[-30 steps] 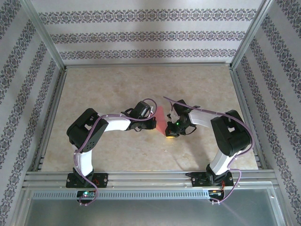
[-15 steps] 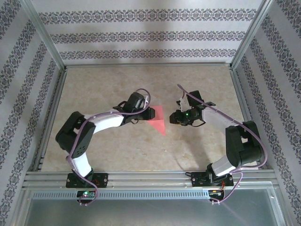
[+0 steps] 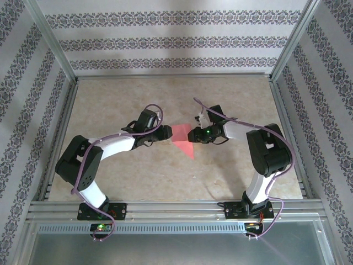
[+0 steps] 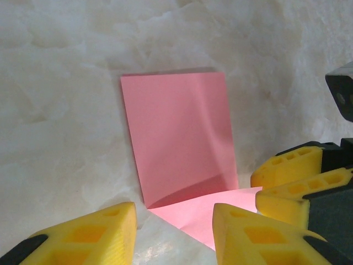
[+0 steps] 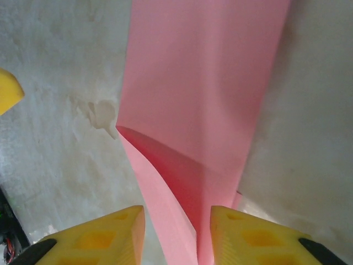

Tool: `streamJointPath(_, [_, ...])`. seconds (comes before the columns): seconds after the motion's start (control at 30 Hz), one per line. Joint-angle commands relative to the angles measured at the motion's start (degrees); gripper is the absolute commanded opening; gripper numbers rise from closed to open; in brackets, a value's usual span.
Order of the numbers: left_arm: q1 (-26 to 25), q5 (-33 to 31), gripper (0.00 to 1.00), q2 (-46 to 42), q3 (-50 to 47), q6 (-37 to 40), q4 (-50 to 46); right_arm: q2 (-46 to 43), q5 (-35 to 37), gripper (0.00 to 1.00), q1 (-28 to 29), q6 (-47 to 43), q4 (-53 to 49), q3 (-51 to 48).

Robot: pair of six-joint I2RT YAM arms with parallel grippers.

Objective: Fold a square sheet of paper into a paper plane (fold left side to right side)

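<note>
Near the middle of the pale marbled table, well away from every edge: thin salmon-pink sheet of paper, partly folded, tapering to a point toward the near edge. Flanked by the black-and-yellow left gripper at its left side and the black-and-yellow right gripper at its right side, both low over the table. Jaws of both apart, clamped on nothing: left fingers straddling a lifted pale flap at the sheet's end, right fingers either side of a raised ridge of paper.

Risks from here, as a judgement:
- **Sliding:** with no pinch from either side, nothing pinning the sheet. Any brush from a fingertip likely to slide it across the smooth surface and skew the left-to-right fold.
- **Loose flap:** not creased flat, so likely to spring up or settle crooked if left unpressed.
- **Crumpling:** danger of crushing rather than creasing on any closing of the right jaws over the ridge.
- **Collision:** grippers close together across the sheet, so contact possible on a simultaneous approach.

From above: overall wedge outline and the placing of both arms, with the relief of the folds too small to read. From the left wrist: flat rectangular panel lying on the table beyond the flap, plus the right gripper's yellow fingers just beside the sheet's edge. From the right wrist: shadowed pocket beneath the ridge, and a yellow fingertip of the other gripper at the left.
</note>
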Motion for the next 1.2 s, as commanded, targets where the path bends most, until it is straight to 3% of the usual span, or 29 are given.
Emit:
streamJointPath(0.0, [1.2,2.4,0.41,2.7,0.7,-3.2,0.9,0.7,-0.8,0.32,0.8,-0.8,1.0,1.0])
streamJointPath(0.07, [1.5,3.5,0.41,4.1,1.3,-4.4,1.2,0.2,0.1,0.27,0.8,-0.9,0.6,0.5])
streamJointPath(0.23, [1.6,5.3,0.41,7.1,3.5,-5.8,2.0,-2.3,1.2,0.00,0.3,-1.0,-1.5,0.3])
streamJointPath(0.77, [1.5,11.9,0.42,15.3,10.5,-7.4,6.4,-9.3,-0.6,0.00,-1.6,0.9,-1.6,-2.1])
streamJointPath(1.17, [1.5,12.8,0.18,19.4,13.4,-7.2,9.0,-9.8,-0.6,0.00,-1.9,1.3,-1.2,-3.2])
